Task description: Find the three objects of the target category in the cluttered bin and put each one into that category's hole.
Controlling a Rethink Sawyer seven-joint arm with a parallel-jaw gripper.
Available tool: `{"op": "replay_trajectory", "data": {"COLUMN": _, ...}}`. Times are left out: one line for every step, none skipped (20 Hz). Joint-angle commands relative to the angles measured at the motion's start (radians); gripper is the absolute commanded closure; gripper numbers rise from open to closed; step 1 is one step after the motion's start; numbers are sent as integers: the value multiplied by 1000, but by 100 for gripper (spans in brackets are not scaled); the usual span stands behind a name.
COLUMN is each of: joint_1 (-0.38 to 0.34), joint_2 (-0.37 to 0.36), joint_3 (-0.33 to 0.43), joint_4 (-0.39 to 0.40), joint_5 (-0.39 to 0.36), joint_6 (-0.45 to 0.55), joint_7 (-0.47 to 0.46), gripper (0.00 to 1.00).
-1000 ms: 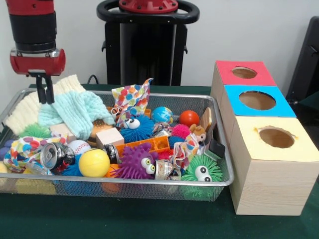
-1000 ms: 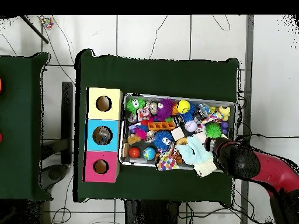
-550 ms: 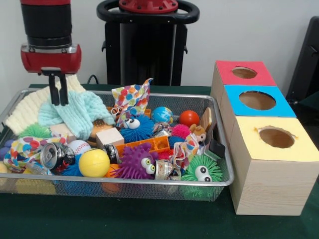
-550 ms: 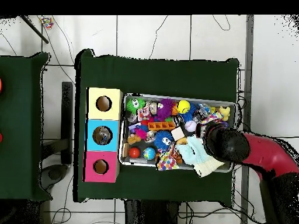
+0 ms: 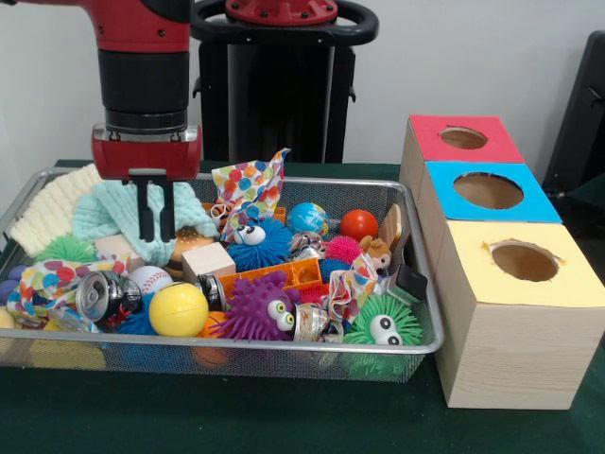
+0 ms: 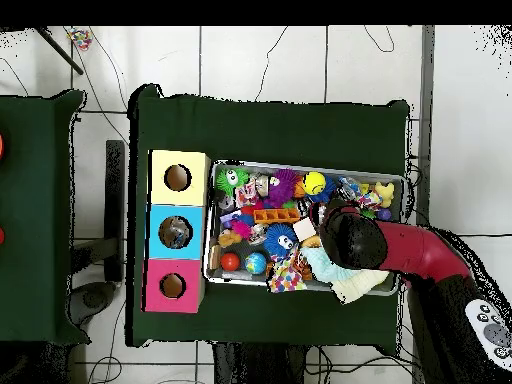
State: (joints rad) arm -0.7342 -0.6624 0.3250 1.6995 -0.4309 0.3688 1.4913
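A wire mesh bin (image 5: 416,284) is full of toys and cloths. My gripper (image 5: 156,236) hangs over its back left part, fingers pointing down just above a mint knitted cloth (image 5: 112,213) and beside a bun-shaped toy (image 5: 194,242). A narrow gap shows between the fingers, with nothing in it. A cream cloth (image 5: 52,203) lies further left and a polka-dot cloth (image 5: 248,189) stands up to the right. In the overhead view the arm's end (image 6: 350,240) hides the fingers above the bin (image 6: 300,166).
Beside the bin stand three boxes with round holes: red (image 5: 463,139), blue (image 5: 489,191), yellow (image 5: 523,260). The bin also holds a yellow ball (image 5: 178,309), a baseball (image 5: 148,278), a crushed can (image 5: 104,295), a wooden block (image 5: 209,260) and spiky creatures (image 5: 257,307).
The arm has swung from the bin's left edge toward its middle and come lower, from above the cream cloth to over the mint cloth. The finger gap looks unchanged.
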Motion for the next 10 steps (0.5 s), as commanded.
{"op": "replay_trajectory", "data": {"joint_1": -22, "joint_2": 63, "joint_3": -37, "joint_4": 8, "joint_5": -2, "joint_6": -16, "joint_7": 117, "gripper": 0}}
{"op": "replay_trajectory", "data": {"joint_1": -28, "joint_2": 65, "joint_3": -30, "joint_4": 11, "joint_5": -1, "joint_6": -19, "joint_7": 112, "gripper": 0}}
{"op": "replay_trajectory", "data": {"joint_1": -34, "joint_2": 67, "joint_3": -24, "joint_4": 14, "joint_5": 0, "joint_6": -22, "joint_7": 107, "gripper": 0}}
{"op": "replay_trajectory", "data": {"joint_1": -37, "joint_2": 70, "joint_3": -17, "joint_4": 3, "joint_5": 11, "joint_6": -19, "joint_7": 108, "gripper": 0}}
{"op": "replay_trajectory", "data": {"joint_1": -44, "joint_2": 75, "joint_3": -9, "joint_4": 2, "joint_5": 17, "joint_6": -16, "joint_7": 105, "gripper": 0}}
{"op": "replay_trajectory", "data": {"joint_1": -49, "joint_2": 79, "joint_3": -4, "joint_4": 6, "joint_5": 8, "joint_6": -38, "joint_7": 101, "gripper": 0}}
{"op": "replay_trajectory", "data": {"joint_1": -54, "joint_2": 86, "joint_3": 0, "joint_4": 3, "joint_5": 7, "joint_6": -41, "joint_7": 99, "gripper": 0}}
{"op": "replay_trajectory", "data": {"joint_1": -58, "joint_2": 93, "joint_3": 3, "joint_4": 1, "joint_5": 6, "joint_6": -44, "joint_7": 96, "gripper": 0}}
{"op": "replay_trajectory", "data": {"joint_1": -64, "joint_2": 99, "joint_3": 8, "joint_4": -3, "joint_5": 5, "joint_6": -43, "joint_7": 90, "gripper": 0}}
{"op": "replay_trajectory", "data": {"joint_1": -70, "joint_2": 105, "joint_3": 13, "joint_4": -7, "joint_5": 3, "joint_6": -42, "joint_7": 84, "gripper": 0}}
